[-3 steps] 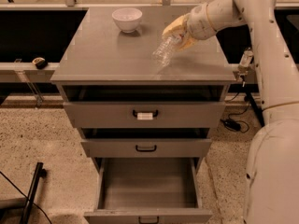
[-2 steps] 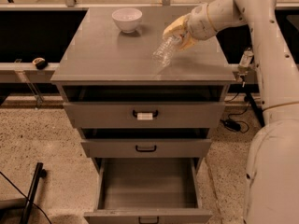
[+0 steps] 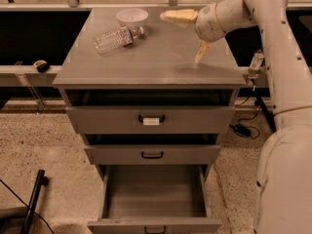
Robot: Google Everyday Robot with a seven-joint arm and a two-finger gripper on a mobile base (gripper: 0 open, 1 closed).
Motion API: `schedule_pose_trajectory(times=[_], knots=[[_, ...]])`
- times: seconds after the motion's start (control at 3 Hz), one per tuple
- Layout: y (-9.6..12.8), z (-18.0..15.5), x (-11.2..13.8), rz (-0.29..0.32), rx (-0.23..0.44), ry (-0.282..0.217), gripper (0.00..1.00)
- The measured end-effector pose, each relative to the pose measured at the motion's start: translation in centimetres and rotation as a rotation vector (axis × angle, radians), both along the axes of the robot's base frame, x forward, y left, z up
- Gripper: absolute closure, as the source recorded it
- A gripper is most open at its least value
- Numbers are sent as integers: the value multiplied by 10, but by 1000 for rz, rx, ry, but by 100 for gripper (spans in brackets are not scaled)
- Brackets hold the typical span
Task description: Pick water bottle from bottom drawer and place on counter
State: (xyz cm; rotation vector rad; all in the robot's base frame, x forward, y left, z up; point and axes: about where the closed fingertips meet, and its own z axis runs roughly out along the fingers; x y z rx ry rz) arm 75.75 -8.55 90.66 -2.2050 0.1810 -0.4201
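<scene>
Lying on its side on the counter (image 3: 156,65), the bottle (image 3: 114,37) sits just beside the bowl (image 3: 132,17); I can't read its dark label. My gripper (image 3: 181,38) hovers over the counter's back right, jaws spread wide.

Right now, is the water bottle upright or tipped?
Tipped: the water bottle lies on its side on the counter; the open claw hovers clear of it.

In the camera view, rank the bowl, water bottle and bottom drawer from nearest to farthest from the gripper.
The gripper, jaws open, hovers over the counter's back right.
1. Bowl, just left of it, at the back.
2. Water bottle, lying on its side, further left.
3. Bottom drawer, open, far below.
</scene>
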Motion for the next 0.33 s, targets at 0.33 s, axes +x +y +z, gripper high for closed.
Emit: schedule_pose_trajectory(times=[0.33], knots=[[0, 0, 0, 0, 0, 0, 0]])
